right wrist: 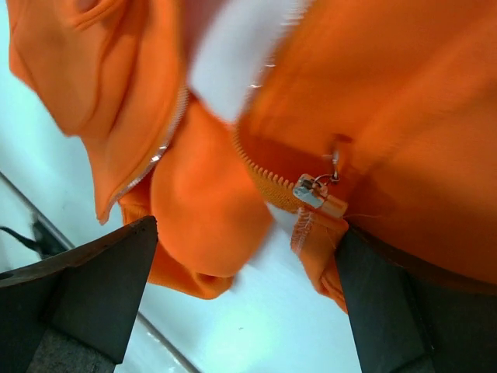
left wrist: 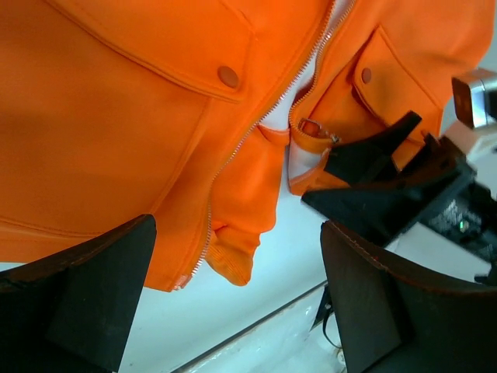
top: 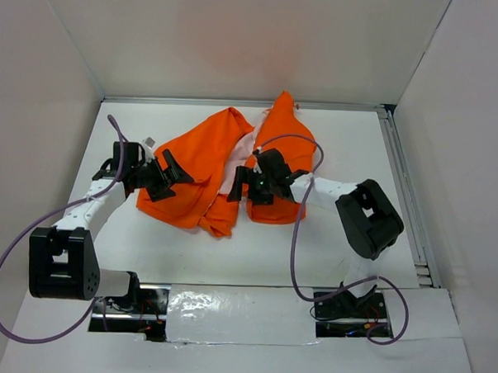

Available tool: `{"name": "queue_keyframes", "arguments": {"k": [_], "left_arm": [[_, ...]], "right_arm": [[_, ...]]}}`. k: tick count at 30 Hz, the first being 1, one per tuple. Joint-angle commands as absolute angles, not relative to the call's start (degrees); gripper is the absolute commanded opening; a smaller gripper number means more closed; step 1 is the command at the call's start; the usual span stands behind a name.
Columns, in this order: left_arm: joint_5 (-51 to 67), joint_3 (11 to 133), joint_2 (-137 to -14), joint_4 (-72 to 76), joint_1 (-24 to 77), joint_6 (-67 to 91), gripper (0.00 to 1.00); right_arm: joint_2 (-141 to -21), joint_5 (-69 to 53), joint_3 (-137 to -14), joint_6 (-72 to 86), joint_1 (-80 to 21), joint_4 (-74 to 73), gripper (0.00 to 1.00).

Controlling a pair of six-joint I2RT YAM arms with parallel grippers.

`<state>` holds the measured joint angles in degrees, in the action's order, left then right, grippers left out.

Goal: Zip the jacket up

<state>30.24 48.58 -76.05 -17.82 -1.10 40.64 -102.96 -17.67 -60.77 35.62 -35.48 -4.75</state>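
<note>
Toward back of tabletop (top: 350, 150): jacket (top: 200, 160) lying front-up, panels parted, zipper undone, pale lining showing between. Left hand (top: 167, 176) at jacket's left edge, spread wide, gripping nothing. Right hand (top: 241, 184) low over right panel hem, likewise released, slider (right wrist: 312, 191) sitting just between fingers. Early going by the look: halves not yet joined. For clean start: pinch hem beside slider, bring opposite teeth (left wrist: 241, 148) alongside, seat pin fully before pulling; keep fabric flat, lining clear of track.

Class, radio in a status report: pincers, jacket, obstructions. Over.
Left pincer open, right pincer open. Jacket unzipped, halves apart, slider at bottom. No obstruction seen.
</note>
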Motion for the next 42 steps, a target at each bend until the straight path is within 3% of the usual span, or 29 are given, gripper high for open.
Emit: {"name": "queue_keyframes", "arguments": {"k": [1,4,9,14,19,25,31,42], "left_arm": [[30.76,47.55,-76.38,-15.74,-1.93,39.55,0.99],[30.15,47.2,-76.38,-15.47,-2.2,39.99,0.99],[29.97,46.76,-75.94,-15.91,-2.72,39.55,0.99],[29.97,46.41,-76.02,-15.73,-3.25,40.16,0.99],[31.2,46.41,-76.81,-15.82,-3.52,40.61,0.99],[29.97,46.67,-76.47,-16.43,-3.69,40.52,0.99],[30.24,46.67,-76.72,-16.0,-3.69,39.9,0.99],[33.48,49.56,-88.22,-12.83,-3.16,39.02,0.99]], "right_arm": [[-99.85,-14.44,-65.91,29.74,-42.87,-3.32,1.0],[-101.77,-4.51,-71.44,24.89,-51.31,-9.9,1.0],[-104.94,1.56,-76.29,21.53,-58.96,-15.55,1.0],[-96.45,11.75,-69.71,25.12,-59.59,-16.0,1.0],[-91.06,10.82,-63.91,34.0,-54.86,-17.05,0.98],[-96.22,11.69,-63.19,40.51,-53.79,-24.69,0.97],[-103.17,8.53,-63.63,43.5,-45.46,-28.56,0.97],[-107.31,12.83,-72.59,37.98,-18.73,-39.99,0.99]]}}
